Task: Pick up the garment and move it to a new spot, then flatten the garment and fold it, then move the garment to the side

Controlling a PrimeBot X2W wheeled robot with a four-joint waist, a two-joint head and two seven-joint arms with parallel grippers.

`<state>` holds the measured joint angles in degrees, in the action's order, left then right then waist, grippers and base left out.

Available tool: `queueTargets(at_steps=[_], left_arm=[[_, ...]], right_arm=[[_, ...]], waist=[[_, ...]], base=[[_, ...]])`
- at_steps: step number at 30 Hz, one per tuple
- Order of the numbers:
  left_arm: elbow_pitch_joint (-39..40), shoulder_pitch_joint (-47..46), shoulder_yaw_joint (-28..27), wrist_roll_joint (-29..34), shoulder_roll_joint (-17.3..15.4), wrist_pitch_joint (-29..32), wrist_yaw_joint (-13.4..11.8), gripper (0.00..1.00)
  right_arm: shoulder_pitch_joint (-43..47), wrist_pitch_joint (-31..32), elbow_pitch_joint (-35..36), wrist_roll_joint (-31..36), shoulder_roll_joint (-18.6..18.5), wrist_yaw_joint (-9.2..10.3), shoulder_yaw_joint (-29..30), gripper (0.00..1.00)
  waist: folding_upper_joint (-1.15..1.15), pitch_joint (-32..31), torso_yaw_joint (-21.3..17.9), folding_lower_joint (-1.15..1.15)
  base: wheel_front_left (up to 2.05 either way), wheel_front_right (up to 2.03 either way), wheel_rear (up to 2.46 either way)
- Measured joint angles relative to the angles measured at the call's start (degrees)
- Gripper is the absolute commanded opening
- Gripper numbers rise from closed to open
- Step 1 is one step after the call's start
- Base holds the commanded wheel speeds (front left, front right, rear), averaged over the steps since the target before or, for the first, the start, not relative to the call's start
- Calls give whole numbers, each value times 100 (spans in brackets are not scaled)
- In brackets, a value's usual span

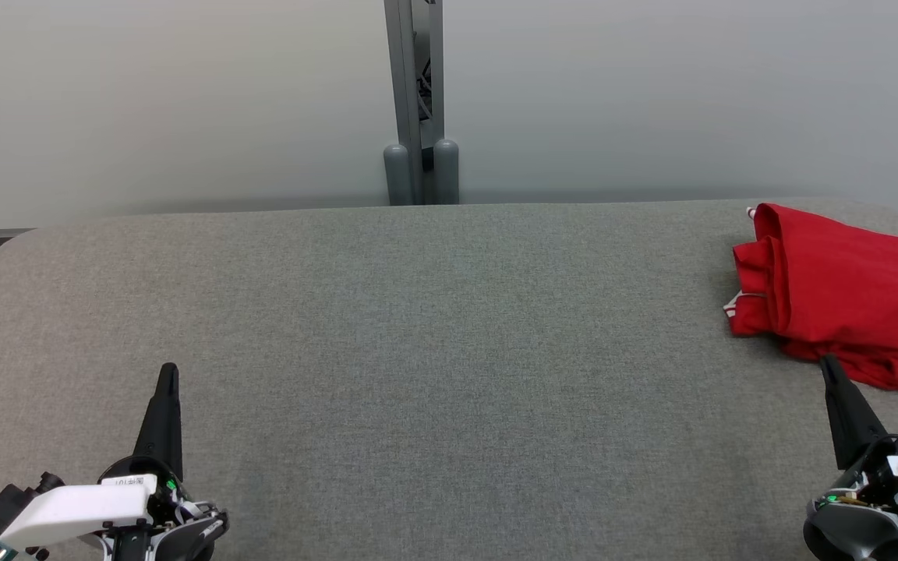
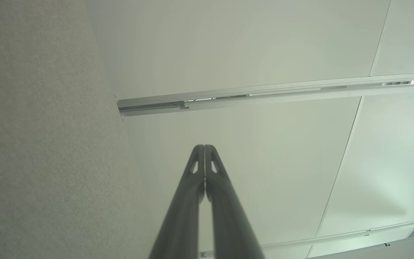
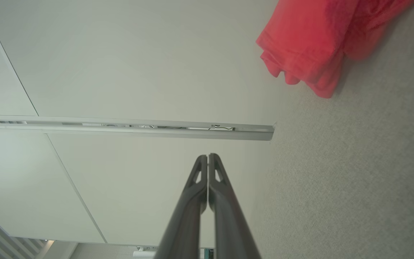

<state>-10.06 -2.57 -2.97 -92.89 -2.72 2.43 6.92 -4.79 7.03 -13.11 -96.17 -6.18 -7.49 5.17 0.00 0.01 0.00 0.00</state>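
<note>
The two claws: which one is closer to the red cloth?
The right claw: its tip is beside the red garment, while the left claw sits far across the grey table.

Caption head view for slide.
Red cloth garment bunched at grey felt table's right edge; left gripper and right gripper shut, empty.

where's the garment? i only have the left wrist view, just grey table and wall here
Observer: The red garment lies at the far right of the table, towards its back edge.
Operator: is it spread flat
Observer: No, it is bunched in loose folded layers.
Operator: anything holding it
Observer: No. The right claw is shut and empty, its tip by the garment's near edge.
</note>
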Motion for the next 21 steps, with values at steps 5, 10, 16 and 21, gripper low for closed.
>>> queueTargets(at_steps=[5,10,16,21], left_arm=[[1,0,0,0,0,0,0,0],[0,0,0,0,0,0,0,0],[0,0,0,0,0,0,0,0],[0,0,0,0,0,0,0,0]], right_arm=[[-1,2,-1,2,5,0,7,0],[-1,3,-1,9,10,0,12,0],[-2,7,-2,16,16,0,21,0],[-2,10,-2,21,22,0,27,0]], waist=[[0,0,0,0],[0,0,0,0],[0,0,0,0],[0,0,0,0]], base=[[0,0,0],[0,0,0],[0,0,0],[0,0,0]])
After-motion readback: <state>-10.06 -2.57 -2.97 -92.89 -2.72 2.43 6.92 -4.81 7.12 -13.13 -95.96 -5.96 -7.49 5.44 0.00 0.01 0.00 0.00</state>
